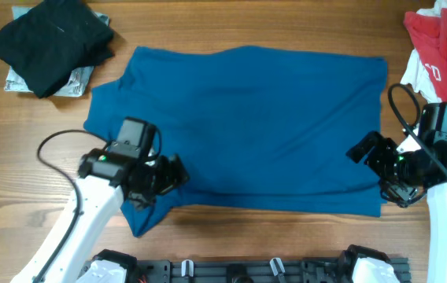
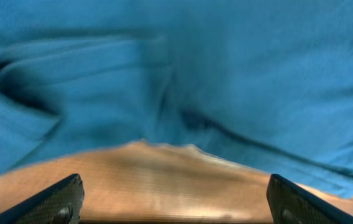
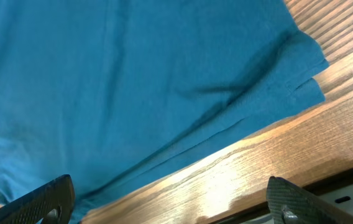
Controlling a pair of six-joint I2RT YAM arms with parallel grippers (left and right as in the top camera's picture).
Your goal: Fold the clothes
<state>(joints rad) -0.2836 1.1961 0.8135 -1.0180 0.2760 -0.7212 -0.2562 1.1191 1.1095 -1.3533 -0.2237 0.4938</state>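
Observation:
The royal-blue shirt (image 1: pixel 247 126) lies spread flat across the middle of the table. My left gripper (image 1: pixel 172 174) is open and empty at the shirt's front left edge, by the sleeve. In the left wrist view the blue fabric (image 2: pixel 176 81) fills the upper part, with bare wood between the open fingers (image 2: pixel 175 205). My right gripper (image 1: pixel 373 161) is open and empty at the shirt's front right corner. In the right wrist view the shirt's hem (image 3: pixel 164 93) runs diagonally above the open fingers (image 3: pixel 170 202).
A black garment (image 1: pixel 54 41) lies on a grey printed cloth (image 1: pixel 74 80) at the back left. A red-and-white garment (image 1: pixel 444 47) lies at the back right. A black rail (image 1: pixel 247 269) runs along the front edge of the wooden table (image 1: pixel 19 181).

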